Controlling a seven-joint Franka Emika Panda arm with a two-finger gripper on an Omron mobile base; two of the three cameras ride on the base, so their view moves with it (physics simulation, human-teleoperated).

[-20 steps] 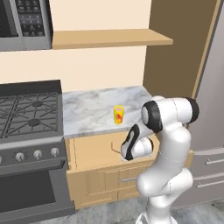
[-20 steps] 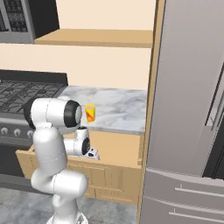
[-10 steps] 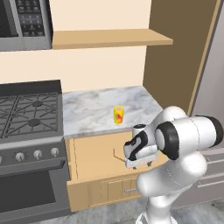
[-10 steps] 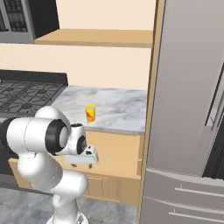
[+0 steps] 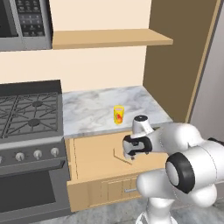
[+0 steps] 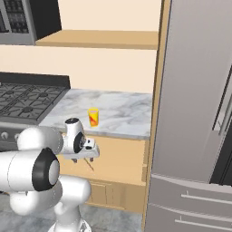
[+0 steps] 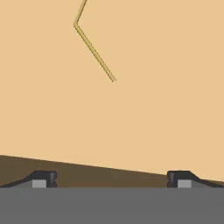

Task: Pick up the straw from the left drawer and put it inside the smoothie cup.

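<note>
The left drawer (image 5: 94,159) is pulled out under the stone counter (image 5: 87,109), and the straw (image 5: 122,156) is lying flat on its wooden floor, with its short bent end pointing toward the back. The robot's gripper (image 5: 131,154) hangs over the drawer, just to the right of the straw, and it is not touching it. Its two fingers are spread wide apart and there is nothing between them. Looking down from the hand, the straw (image 7: 93,46) sits up near the top, away from the fingertips (image 7: 43,176), so the hand is not lined up over it yet. The smoothie cup (image 5: 118,114) stands upright on the counter, a little behind the drawer, with nothing in it that I can see. So I think the robot is on the reaching part, before the grab. Next it looks like it needs to slide over until the straw is between the fingers, go down low, and pinch gently. The straw is very thin and lies flat, so it could slip out easily.
</note>
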